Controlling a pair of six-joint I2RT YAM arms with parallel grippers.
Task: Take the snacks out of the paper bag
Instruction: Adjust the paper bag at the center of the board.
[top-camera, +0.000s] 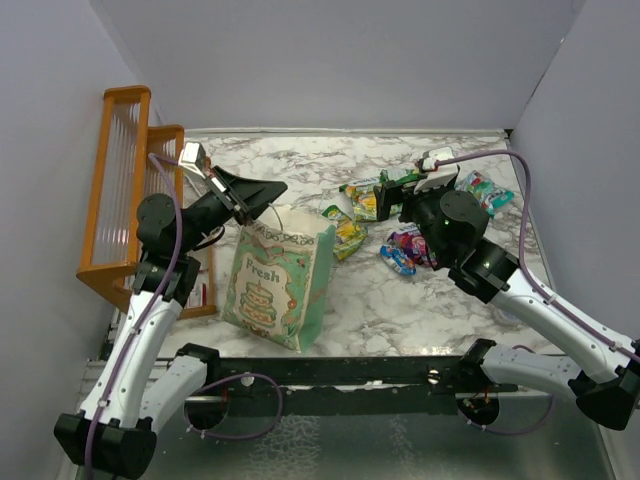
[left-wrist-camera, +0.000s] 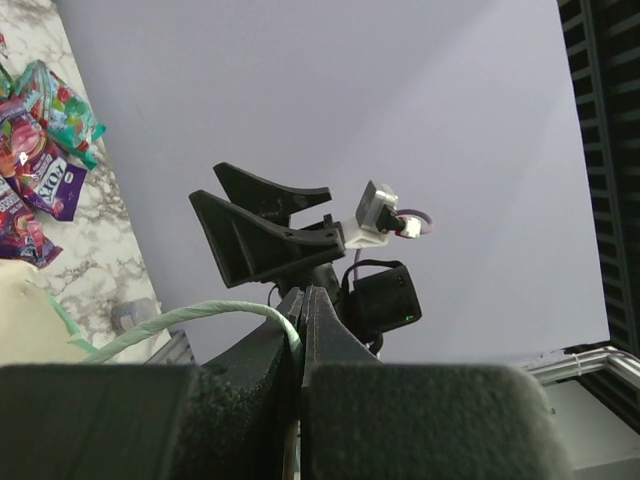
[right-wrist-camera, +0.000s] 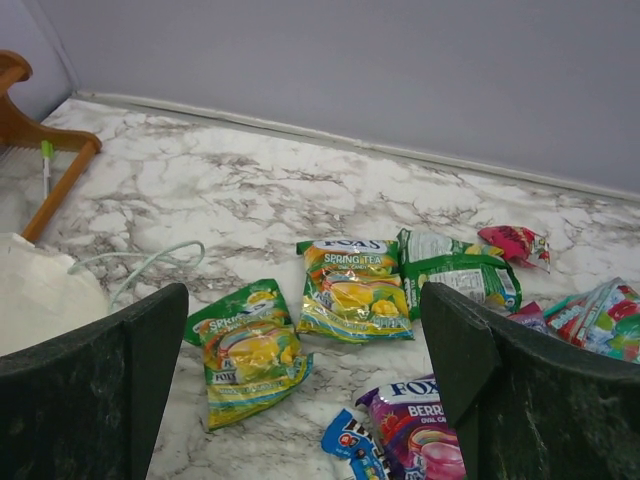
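Several snacks (right-wrist-camera: 355, 290) lie on the tabletop (top-camera: 400, 300) at centre right of the top view, outside the upright paper bag (top-camera: 275, 285). The left hand (left-wrist-camera: 303, 300) is clamped on the string handle (left-wrist-camera: 200, 315); the right hand (right-wrist-camera: 303, 300) is spread apart above the packets. The bag interior is hidden, so any remaining contents cannot be confirmed.

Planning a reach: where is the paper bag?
Top view, left of centre: the paper bag sits right of the orange rack, left of the snacks, its handle pinched in the left gripper.
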